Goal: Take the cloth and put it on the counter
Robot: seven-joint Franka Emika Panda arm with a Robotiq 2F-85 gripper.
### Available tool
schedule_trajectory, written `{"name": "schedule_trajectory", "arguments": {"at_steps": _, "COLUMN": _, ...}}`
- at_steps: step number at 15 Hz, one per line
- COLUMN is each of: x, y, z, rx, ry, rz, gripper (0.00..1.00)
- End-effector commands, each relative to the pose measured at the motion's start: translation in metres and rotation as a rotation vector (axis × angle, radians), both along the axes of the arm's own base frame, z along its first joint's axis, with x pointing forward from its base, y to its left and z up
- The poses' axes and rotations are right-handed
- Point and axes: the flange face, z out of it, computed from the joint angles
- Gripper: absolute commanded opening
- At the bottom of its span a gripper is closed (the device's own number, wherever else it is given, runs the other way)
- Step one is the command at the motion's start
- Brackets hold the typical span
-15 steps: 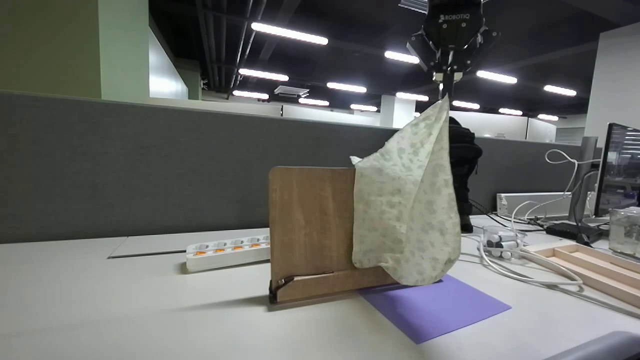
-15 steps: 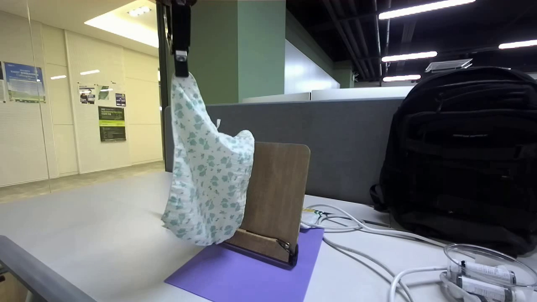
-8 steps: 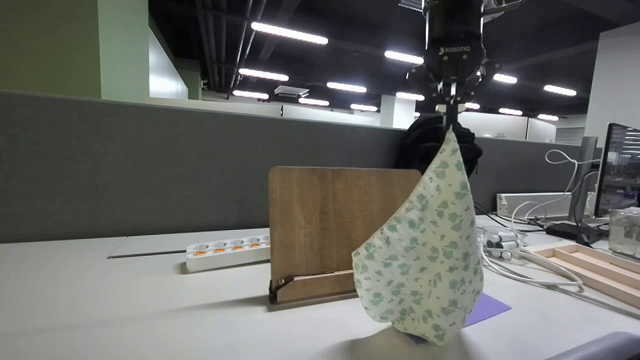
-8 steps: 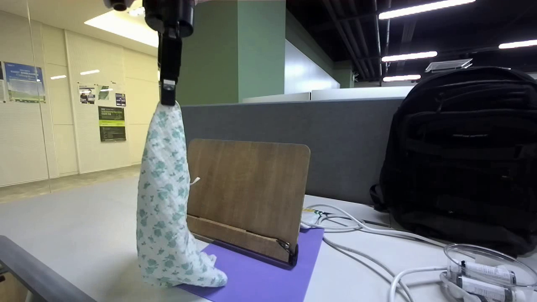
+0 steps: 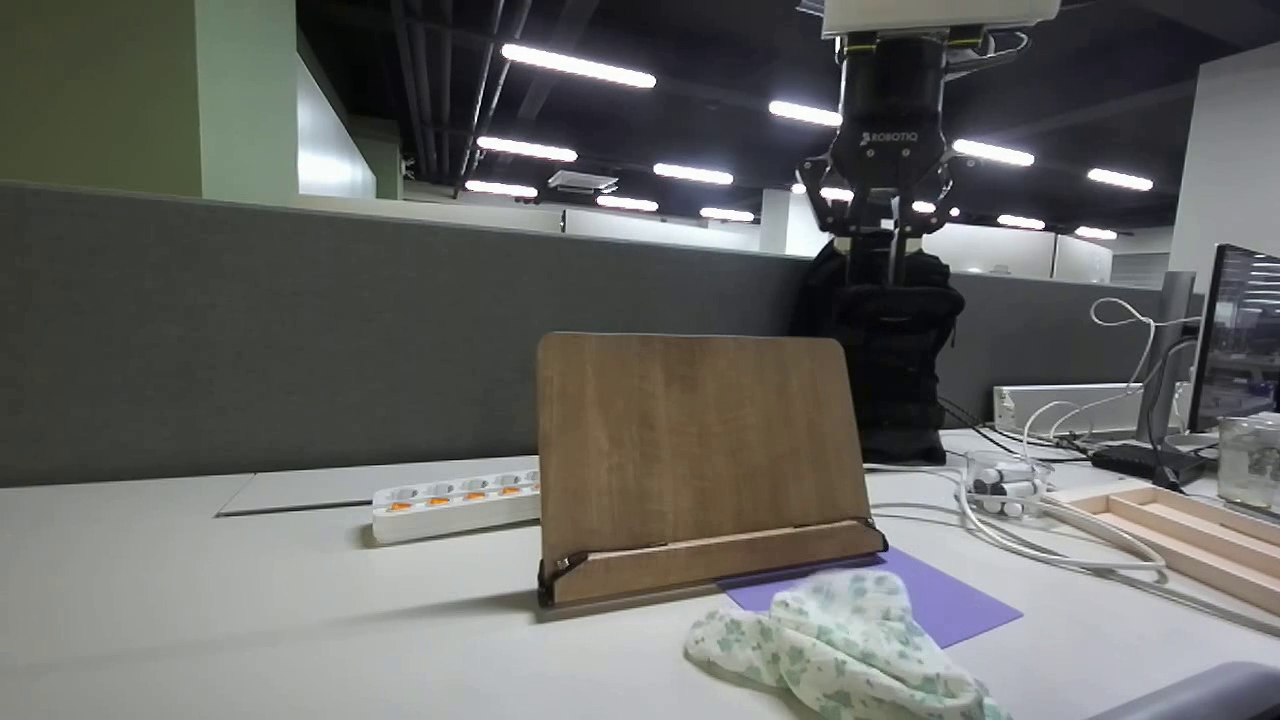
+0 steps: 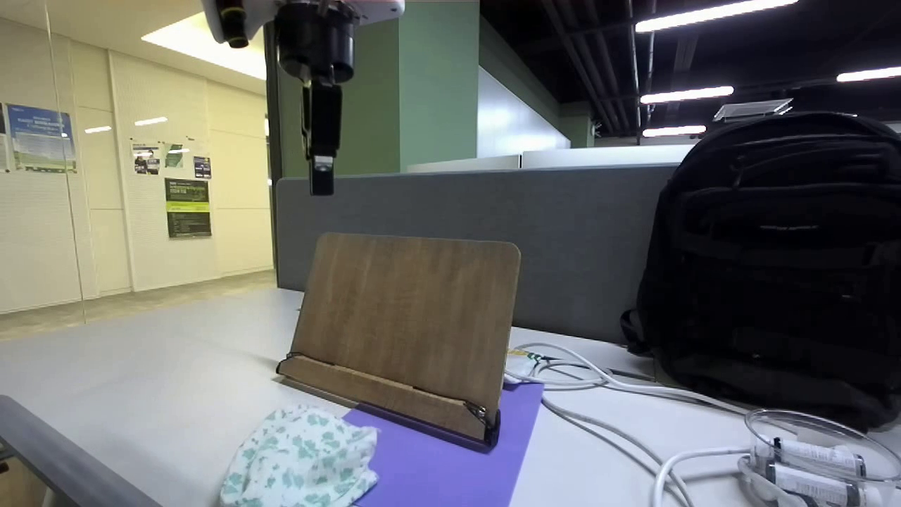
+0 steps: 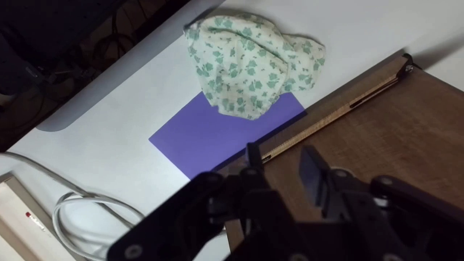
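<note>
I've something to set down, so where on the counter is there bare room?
Widest, in an exterior view: the counter left of the board stand and in front of the power strip. Smaller, in the wrist view: between the purple sheet and the white cable. Crowded: where the cloth overlaps the sheet, and around the cable, clear cup and wooden tray.

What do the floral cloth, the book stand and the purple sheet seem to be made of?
Floral cloth: thin, soft fabric, perhaps cotton, matte; it lies in loose folds.
Book stand: wood or wood veneer, smooth and low-sheen; brown grain shows.
Purple sheet: probably paper or thin card, matte; flat, straight-edged, evenly coloured. Plastic isn't ruled out.
</note>
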Motion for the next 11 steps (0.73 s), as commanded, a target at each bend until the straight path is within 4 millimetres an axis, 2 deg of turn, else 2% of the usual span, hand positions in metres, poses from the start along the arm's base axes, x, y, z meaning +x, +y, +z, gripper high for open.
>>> {"name": "schedule_trajectory", "arguments": {"at_steps": 1, "x": 0.0012, "y": 0.0, "z": 0.0057, "rx": 0.003, "ry": -0.066, "rz": -0.005, "gripper": 0.66}}
{"name": "schedule_trajectory", "arguments": {"at_steps": 6, "x": 0.0017, "y": 0.0007, "z": 0.0058, "rx": -0.022, "ry": -0.113, "rz": 0.103, "gripper": 0.98}}
{"name": "schedule_trajectory", "arguments": {"at_steps": 11, "x": 0.0001, "y": -0.0039, "z": 0.0027, "rx": -0.028, "ry": -0.133, "rz": 0.181, "gripper": 1.0}}
